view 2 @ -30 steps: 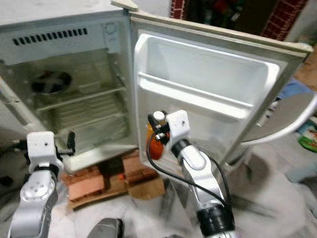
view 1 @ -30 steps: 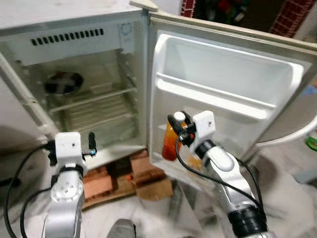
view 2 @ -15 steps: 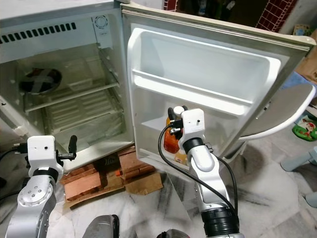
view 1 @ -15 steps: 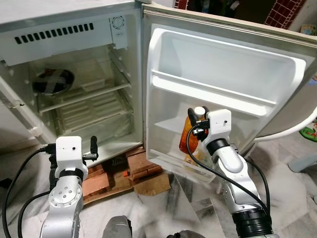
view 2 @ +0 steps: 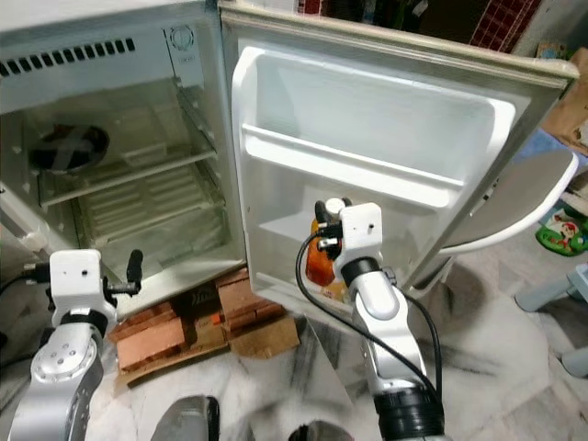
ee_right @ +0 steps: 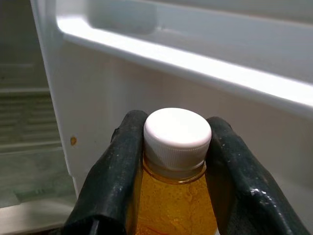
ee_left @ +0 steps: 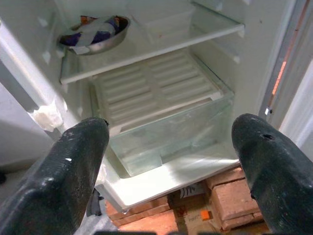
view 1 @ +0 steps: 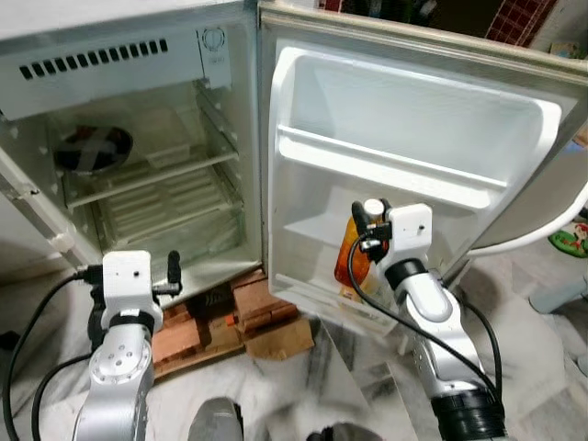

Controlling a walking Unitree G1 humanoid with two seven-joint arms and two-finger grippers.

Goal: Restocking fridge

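Observation:
An orange juice bottle (view 1: 353, 257) with a white cap (ee_right: 177, 129) is held upright at the lower shelf of the open fridge door (view 1: 404, 119). My right gripper (view 1: 367, 225) is shut on the bottle's neck, one black finger (ee_right: 117, 171) on each side of the cap. My left gripper (view 1: 138, 276) is open in front of the fridge's lower compartment, its fingers (ee_left: 73, 161) wide apart and holding nothing. The fridge interior (view 1: 156, 175) has glass shelves and a clear drawer (ee_left: 166, 132).
A metal bowl (ee_left: 95, 32) with taped wrapping sits on the upper fridge shelf. The fridge stands on red bricks (view 1: 266, 308) with cardboard (view 1: 280, 340) on a marble floor. A white chair (view 2: 524, 202) stands behind the door at right.
The camera has steadied and shifted. My right gripper has carried the bottle to the right, further into the door's lower shelf. The left gripper has moved a little.

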